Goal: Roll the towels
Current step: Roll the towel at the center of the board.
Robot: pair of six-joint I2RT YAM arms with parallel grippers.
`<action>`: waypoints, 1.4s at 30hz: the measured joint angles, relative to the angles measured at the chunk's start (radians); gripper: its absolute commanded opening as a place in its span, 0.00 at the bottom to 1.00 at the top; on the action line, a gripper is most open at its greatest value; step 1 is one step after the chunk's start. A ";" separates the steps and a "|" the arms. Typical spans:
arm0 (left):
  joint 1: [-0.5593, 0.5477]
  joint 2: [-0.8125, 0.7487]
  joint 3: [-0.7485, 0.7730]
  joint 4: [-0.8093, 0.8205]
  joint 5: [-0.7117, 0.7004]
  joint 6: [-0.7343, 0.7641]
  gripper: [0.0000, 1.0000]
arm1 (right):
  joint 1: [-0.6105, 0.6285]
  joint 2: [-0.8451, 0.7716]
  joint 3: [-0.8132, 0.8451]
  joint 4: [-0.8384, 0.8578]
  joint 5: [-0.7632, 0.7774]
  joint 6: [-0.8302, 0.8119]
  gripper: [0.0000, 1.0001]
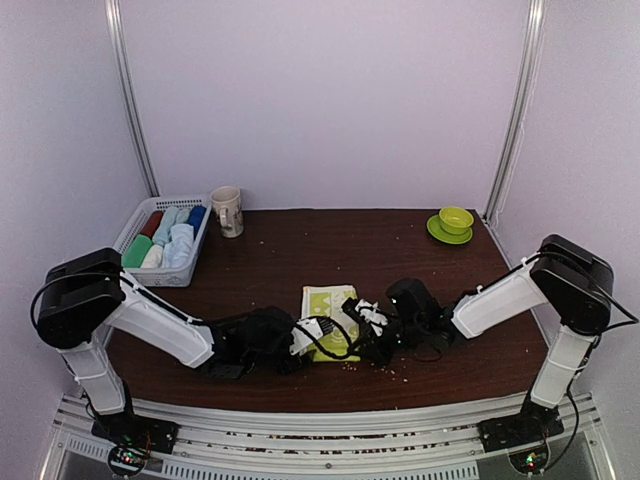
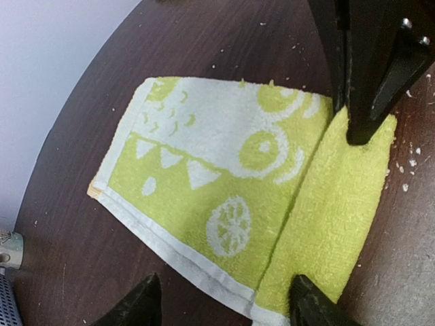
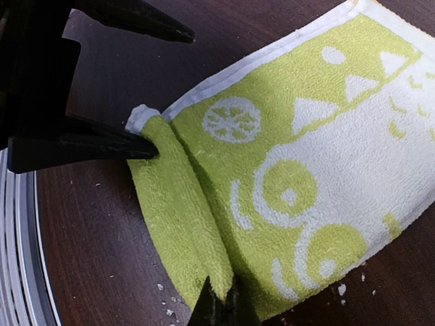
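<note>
Rolling the yellow-green towel [image 1: 330,318] lying near-centre on the desk [image 1: 300,250], I see its long axis running away; only the right arm pinches the folded near edge: left fingers [image 3: 146,146] wide, right fingers [image 3: 221,302] nearly closed.

arms: white links, black joints — black cables | grippers: left gripper [image 1: 300,345], right gripper [image 1: 352,322] — black fingers

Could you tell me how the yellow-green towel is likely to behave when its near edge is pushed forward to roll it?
The yellow-green towel looks soft and floppy: its near edge already lies folded over in a limp fold, so it should bend rather than slide stiffly. Its terry pile probably grips the wooden table, helping it roll. It seems light, so a loose roll may spring open.
</note>
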 measured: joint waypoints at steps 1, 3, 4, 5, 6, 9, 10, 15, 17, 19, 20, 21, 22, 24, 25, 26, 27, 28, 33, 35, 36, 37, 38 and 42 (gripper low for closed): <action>0.000 0.008 0.000 0.002 -0.001 -0.003 0.65 | -0.001 0.001 0.000 0.000 -0.001 0.000 0.00; 0.000 0.015 0.000 0.008 -0.002 -0.012 0.64 | -0.003 0.002 0.000 0.001 -0.003 0.000 0.00; 0.001 0.016 0.000 0.009 -0.003 -0.016 0.64 | -0.003 0.002 0.000 0.000 -0.004 0.000 0.00; 0.002 0.017 0.000 0.010 -0.004 -0.019 0.64 | -0.005 0.003 0.001 0.000 -0.005 0.000 0.00; 0.003 0.019 0.000 0.012 -0.004 -0.022 0.64 | -0.006 0.003 0.002 0.000 -0.005 0.001 0.00; 0.005 0.031 0.000 0.024 -0.005 -0.032 0.62 | -0.010 0.003 0.007 -0.008 -0.004 0.007 0.06; 0.005 0.034 0.002 0.027 -0.004 -0.034 0.62 | -0.012 0.003 0.009 -0.012 -0.004 0.011 0.08; 0.006 0.045 0.006 0.040 0.001 -0.043 0.60 | -0.025 -0.008 0.013 -0.041 0.029 0.048 0.21; 0.007 0.051 0.011 0.042 0.004 -0.045 0.60 | -0.033 -0.030 0.013 -0.068 0.057 0.063 0.25; 0.008 0.058 0.017 0.042 0.004 -0.044 0.60 | -0.044 -0.058 0.010 -0.102 0.089 0.079 0.26; 0.008 0.060 0.020 0.041 0.005 -0.045 0.60 | -0.050 -0.076 0.009 -0.121 0.108 0.084 0.26; 0.009 0.062 0.022 0.041 0.005 -0.045 0.60 | -0.055 -0.097 0.006 -0.137 0.124 0.092 0.26; 0.009 0.065 0.026 0.040 0.005 -0.045 0.60 | -0.059 -0.119 0.003 -0.152 0.138 0.098 0.26; 0.010 0.071 0.034 0.039 0.005 -0.044 0.60 | -0.063 -0.161 0.001 -0.168 0.143 0.109 0.26; 0.010 0.073 0.037 0.039 0.005 -0.045 0.60 | -0.064 -0.180 0.000 -0.169 0.140 0.115 0.26; 0.010 0.074 0.039 0.038 0.005 -0.044 0.60 | -0.064 -0.200 -0.001 -0.168 0.131 0.126 0.26; 0.010 0.075 0.041 0.036 0.006 -0.044 0.60 | -0.064 -0.214 -0.002 -0.164 0.118 0.136 0.25; 0.010 0.076 0.044 0.032 0.006 -0.044 0.60 | -0.064 -0.225 -0.002 -0.154 0.100 0.150 0.25; 0.011 0.080 0.052 0.026 0.009 -0.045 0.59 | -0.062 -0.201 -0.011 -0.069 -0.009 0.230 0.24; 0.011 0.080 0.053 0.026 0.011 -0.045 0.59 | -0.058 -0.164 -0.015 -0.012 -0.053 0.270 0.23; 0.011 0.081 0.054 0.025 0.011 -0.044 0.59 | -0.058 -0.141 -0.021 0.023 -0.077 0.290 0.23; 0.011 0.082 0.055 0.025 0.012 -0.045 0.59 | -0.058 -0.119 -0.027 0.052 -0.099 0.314 0.23; 0.011 0.082 0.056 0.025 0.012 -0.044 0.59 | -0.058 -0.096 -0.031 0.079 -0.118 0.332 0.22; 0.011 0.084 0.059 0.023 0.012 -0.044 0.59 | -0.058 -0.010 -0.037 0.164 -0.170 0.398 0.21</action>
